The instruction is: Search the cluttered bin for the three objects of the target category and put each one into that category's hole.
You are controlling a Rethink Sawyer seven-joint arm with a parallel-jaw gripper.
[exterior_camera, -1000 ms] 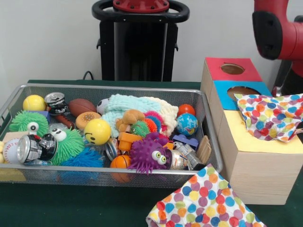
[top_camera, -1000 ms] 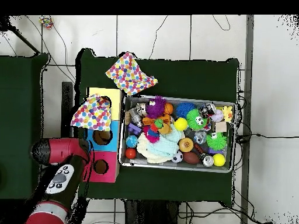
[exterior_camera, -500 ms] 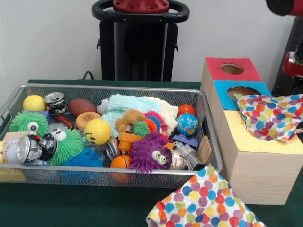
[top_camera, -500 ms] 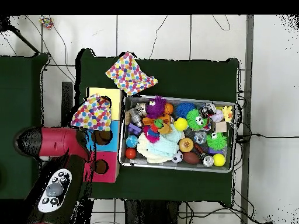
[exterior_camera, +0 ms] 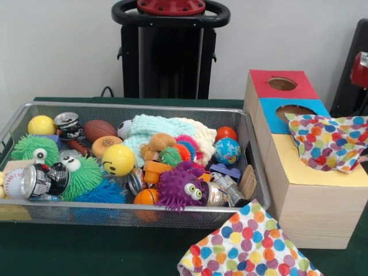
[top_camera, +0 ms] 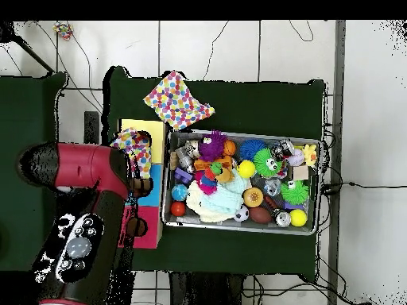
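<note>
A white polka-dot cloth (exterior_camera: 328,141) lies draped over the back of the yellow-panelled wooden box (exterior_camera: 305,172) and hides its hole. In the overhead view the red arm (top_camera: 79,167) covers part of this cloth (top_camera: 137,147). A second polka-dot cloth (exterior_camera: 247,247) lies on the green table in front of the bin and also shows in the overhead view (top_camera: 176,101). A mint and cream knitted cloth (exterior_camera: 167,129) lies in the silver wire-mesh bin (exterior_camera: 115,215) among the toys. The gripper itself does not show; only a red piece of the arm (exterior_camera: 362,69) is at the right edge.
The blue-panelled box (exterior_camera: 290,112) and the red-panelled box (exterior_camera: 282,84) stand behind the yellow one. The bin holds spiky rubber toys, balls, cans and a plush animal. The black robot pedestal (exterior_camera: 169,52) stands behind the table.
In the overhead view the arm has swung over the boxes and now covers part of the polka-dot cloth. In the front view it has drawn off to the right edge. The cloths have not moved.
</note>
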